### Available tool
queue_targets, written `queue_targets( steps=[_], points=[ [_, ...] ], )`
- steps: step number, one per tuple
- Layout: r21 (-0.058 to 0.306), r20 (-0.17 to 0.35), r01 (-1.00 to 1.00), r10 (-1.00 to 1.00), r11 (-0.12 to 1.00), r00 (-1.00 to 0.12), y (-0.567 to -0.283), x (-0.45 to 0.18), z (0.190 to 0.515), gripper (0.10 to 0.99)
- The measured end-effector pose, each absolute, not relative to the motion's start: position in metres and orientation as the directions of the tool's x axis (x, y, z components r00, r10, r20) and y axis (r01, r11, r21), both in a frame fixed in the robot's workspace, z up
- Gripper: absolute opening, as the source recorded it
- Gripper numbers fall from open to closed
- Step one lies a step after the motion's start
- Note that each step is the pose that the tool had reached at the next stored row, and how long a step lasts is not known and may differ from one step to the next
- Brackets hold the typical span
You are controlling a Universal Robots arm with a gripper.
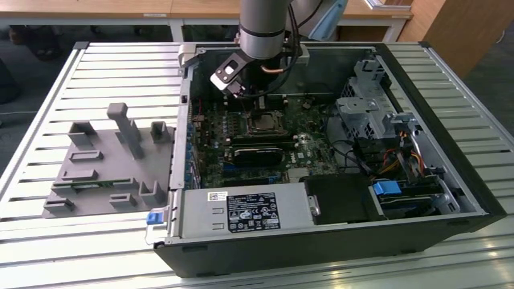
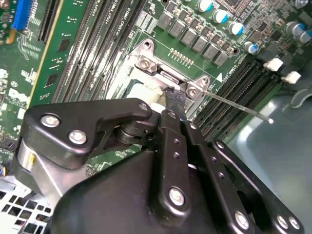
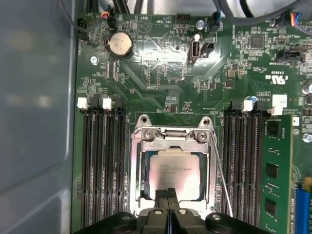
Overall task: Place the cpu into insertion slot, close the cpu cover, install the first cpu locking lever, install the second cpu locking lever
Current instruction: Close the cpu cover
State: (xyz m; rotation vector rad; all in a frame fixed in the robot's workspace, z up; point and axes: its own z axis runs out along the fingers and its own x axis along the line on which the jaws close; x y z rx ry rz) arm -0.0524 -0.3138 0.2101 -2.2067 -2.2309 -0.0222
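The cpu (image 3: pixel 178 173) is sitting in the slot (image 3: pixel 134 170), and the cover (image 3: pixel 173 145) lies flat around it like a frame. The hand (image 3: pixel 168 193) is right at the slot's edge, pinched narrow with nothing between its fingers. In the second wrist view its tip (image 2: pixel 174 95) looks to be touching the metal there. A thin wire lever (image 3: pixel 220 170) runs along one side of the slot and angles away from it. Black memory slots (image 3: pixel 100 165) flank the slot. The whole case (image 1: pixel 321 241) sits on a slatted desk (image 1: pixel 80 241).
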Motion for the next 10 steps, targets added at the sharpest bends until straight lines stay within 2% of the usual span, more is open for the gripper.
queue_targets(
  steps=[10],
  points=[
    [0.004, 0.013, 1.000, 1.000, 0.011, -0.011, -0.314, -0.040, 0.212, 0.106]
  ],
)
